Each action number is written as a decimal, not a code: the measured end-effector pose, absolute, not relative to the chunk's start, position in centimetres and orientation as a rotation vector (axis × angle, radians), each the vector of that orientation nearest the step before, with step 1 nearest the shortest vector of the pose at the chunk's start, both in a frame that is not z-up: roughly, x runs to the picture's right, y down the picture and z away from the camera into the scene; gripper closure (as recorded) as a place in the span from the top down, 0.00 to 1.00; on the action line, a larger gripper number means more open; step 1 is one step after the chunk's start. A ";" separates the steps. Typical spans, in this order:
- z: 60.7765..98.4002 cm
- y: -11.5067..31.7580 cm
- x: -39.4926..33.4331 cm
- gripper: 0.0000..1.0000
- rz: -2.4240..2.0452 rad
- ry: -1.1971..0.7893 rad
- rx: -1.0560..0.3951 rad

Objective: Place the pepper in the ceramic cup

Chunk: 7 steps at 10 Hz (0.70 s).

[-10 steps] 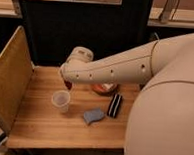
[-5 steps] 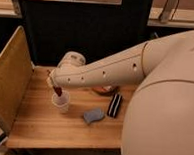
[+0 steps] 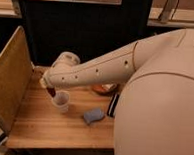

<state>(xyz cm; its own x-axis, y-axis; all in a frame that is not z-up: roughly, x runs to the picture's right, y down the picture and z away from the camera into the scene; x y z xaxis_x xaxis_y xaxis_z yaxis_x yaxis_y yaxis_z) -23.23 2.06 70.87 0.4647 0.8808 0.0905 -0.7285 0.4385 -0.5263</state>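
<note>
The white ceramic cup (image 3: pixel 62 100) stands upright on the wooden table (image 3: pixel 42 126), left of centre. My gripper (image 3: pixel 50 90) is at the end of the white arm, just above and left of the cup's rim. It is shut on the dark red-brown pepper (image 3: pixel 51 92), which hangs at the cup's left edge, close to the rim. Most of the gripper is hidden behind the arm's wrist.
A blue flat pad (image 3: pixel 94 115) lies to the right of the cup. An orange-brown round dish (image 3: pixel 104 88) sits behind it, partly under the arm. A dark flat object (image 3: pixel 112 105) stands by the robot's body. A tan panel (image 3: pixel 7 78) walls the table's left side.
The arm has swung left and lowered, carrying the pepper from near the dish to the cup's left rim. The cup and the pad have not moved.
</note>
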 end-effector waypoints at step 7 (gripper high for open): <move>70.8 2.1 -23.4 0.79 1.028 -0.381 -0.453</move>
